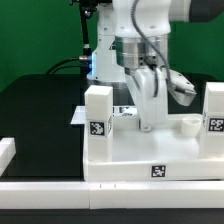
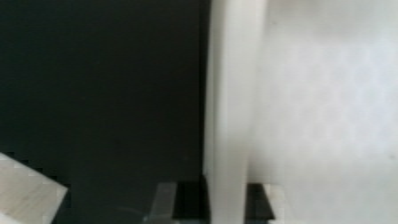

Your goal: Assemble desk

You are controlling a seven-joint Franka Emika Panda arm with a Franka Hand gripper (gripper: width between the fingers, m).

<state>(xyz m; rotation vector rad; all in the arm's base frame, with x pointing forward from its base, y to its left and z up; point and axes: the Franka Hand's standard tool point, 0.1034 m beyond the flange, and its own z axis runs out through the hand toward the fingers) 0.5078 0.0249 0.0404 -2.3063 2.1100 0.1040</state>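
The white desk tabletop [image 1: 130,155] lies on the black table with its sockets facing up. One leg [image 1: 98,112] stands upright in the corner at the exterior view's left, and another leg [image 1: 214,112] stands at the right edge. An open round socket [image 1: 188,125] shows near the right leg. My gripper [image 1: 148,88] is shut on the thin raised rim on the tabletop's far side. In the wrist view this rim [image 2: 237,100] runs as a white bar between my fingers [image 2: 180,203], midway at the gripper [image 2: 222,203].
A low white border wall [image 1: 40,190] runs along the front, with a short piece [image 1: 5,150] at the exterior view's left. The marker board [image 1: 80,116] lies behind the left leg. A blurred white surface [image 2: 338,100] fills one side of the wrist view.
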